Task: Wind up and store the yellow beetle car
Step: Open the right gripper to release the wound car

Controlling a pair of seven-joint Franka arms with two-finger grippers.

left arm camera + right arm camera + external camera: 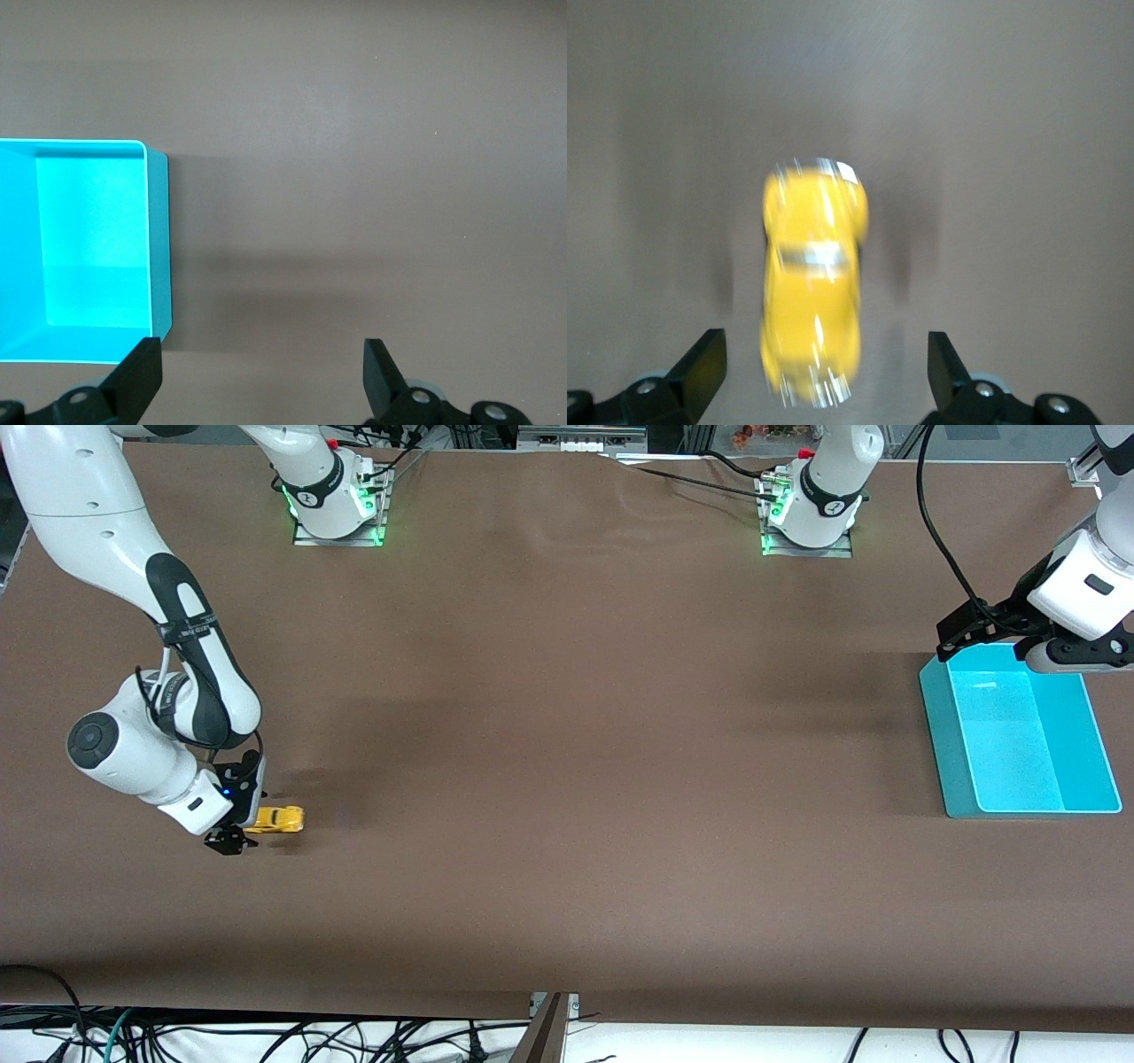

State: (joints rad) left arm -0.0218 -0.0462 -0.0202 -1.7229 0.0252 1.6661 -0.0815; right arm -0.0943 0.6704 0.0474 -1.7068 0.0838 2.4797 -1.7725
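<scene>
The yellow beetle car (277,819) stands on the brown table near the right arm's end. My right gripper (233,839) is open, low over the table beside the car's rear end. In the right wrist view the car (813,301) is blurred and lies lengthwise between the spread fingertips (704,361) without touching them. My left gripper (961,640) is open and empty over the table beside the farthest corner of the teal bin (939,717). The left wrist view shows the bin (159,239) beside one finger (142,372).
The teal bin is open-topped and holds nothing, at the left arm's end of the table. The arm bases (337,509) stand along the table's edge farthest from the front camera. Cables (266,1036) hang below the table's edge nearest that camera.
</scene>
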